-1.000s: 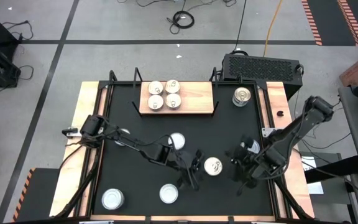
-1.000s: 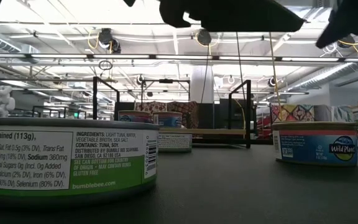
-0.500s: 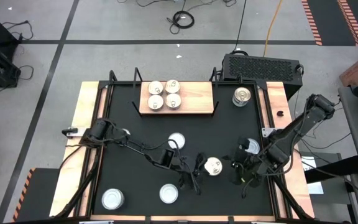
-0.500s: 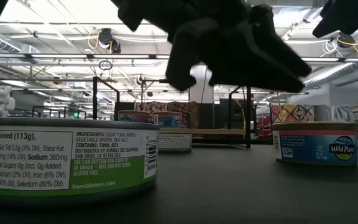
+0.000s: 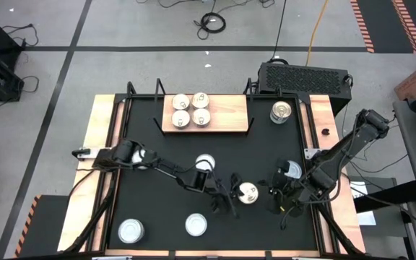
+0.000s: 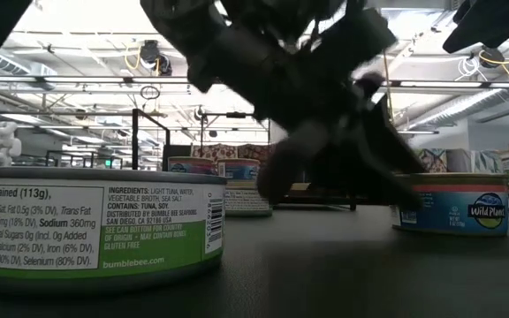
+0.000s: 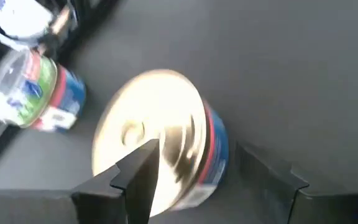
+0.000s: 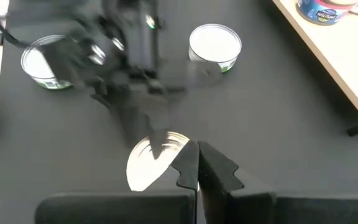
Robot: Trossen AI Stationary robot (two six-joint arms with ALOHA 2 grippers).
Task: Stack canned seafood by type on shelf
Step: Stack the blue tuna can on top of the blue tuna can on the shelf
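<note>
Four tins (image 5: 191, 110) stacked on shelf (image 5: 226, 112), more loose on table (image 5: 157, 148). Left hand (image 5: 230, 198) spread wide around shiny-topped, blue-and-red-banded tin (image 5: 247, 192) mid-table, not yet clamped. Right hand (image 5: 282, 203) pinched together, empty, just beside. Likely rigid, moderately heavy, slick-walled; best gripped across the side wall, low.

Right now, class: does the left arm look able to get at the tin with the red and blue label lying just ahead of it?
Probably yes. The left end effector is open right beside the tin, one finger over its lid, nothing between them.
</note>
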